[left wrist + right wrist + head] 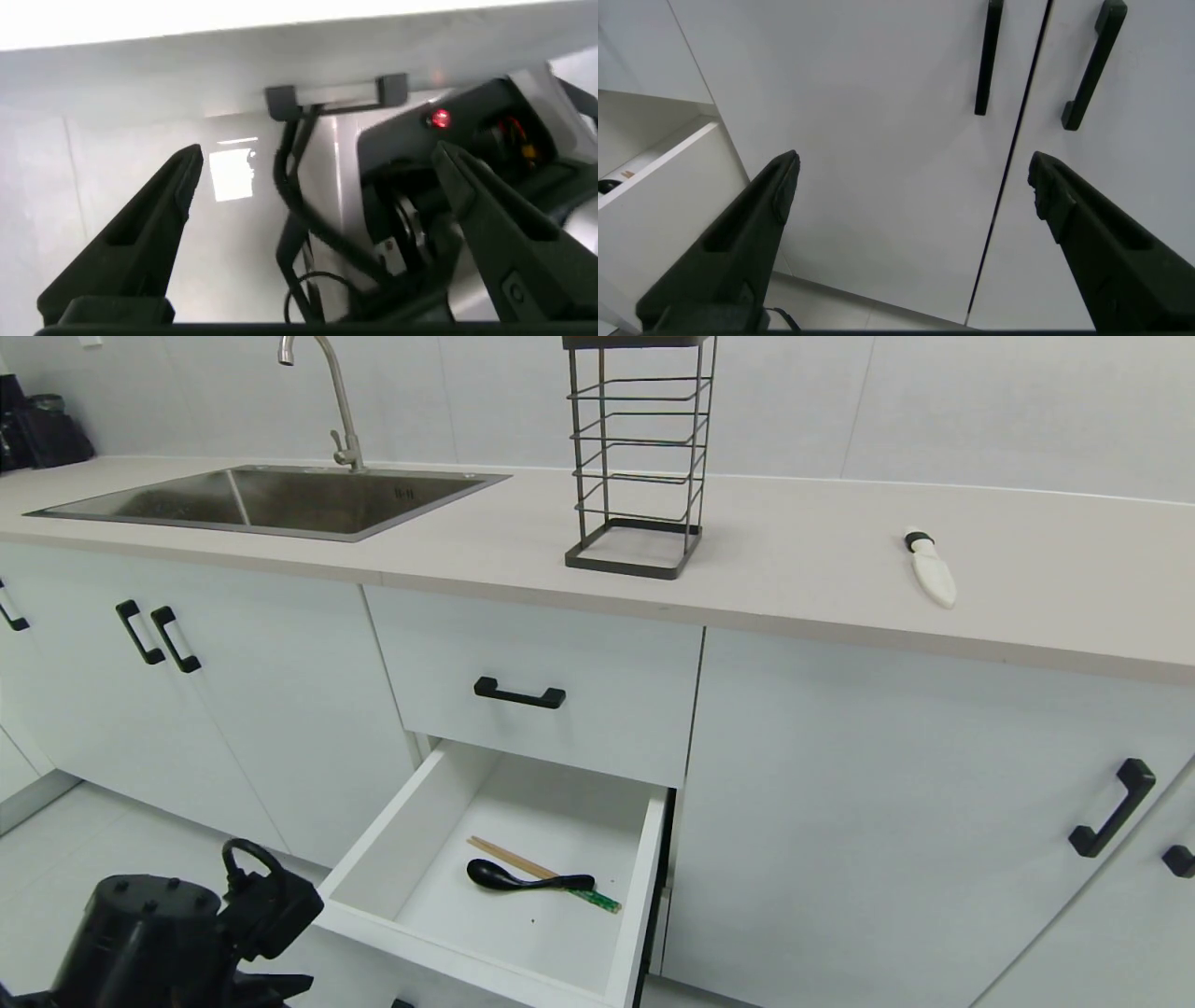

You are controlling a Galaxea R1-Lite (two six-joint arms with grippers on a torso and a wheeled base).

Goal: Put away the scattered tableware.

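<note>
Your left claw (pixel 318 154) and right claw (pixel 912 161) both gape wide, holding nothing. The white knife (pixel 931 567) lies on the surface (pixel 794 551), well above the right claw. The drawer (pixel 373 859) beside that claw stands open, likely to take the knife alongside the spoon (pixel 523 877) and chopsticks (pixel 509 857).

Spoon (pixel 527 878) and chopsticks (pixel 509 857) lie crossed in the open drawer (pixel 369 854); on the counter (pixel 794 569), knife (pixel 931 567) right of rack (pixel 616 564).

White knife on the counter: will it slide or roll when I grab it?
The white knife lies flat on the smooth counter, so it may slide if nudged. It looks small and rigid, probably light. Rolling seems unlikely.
</note>
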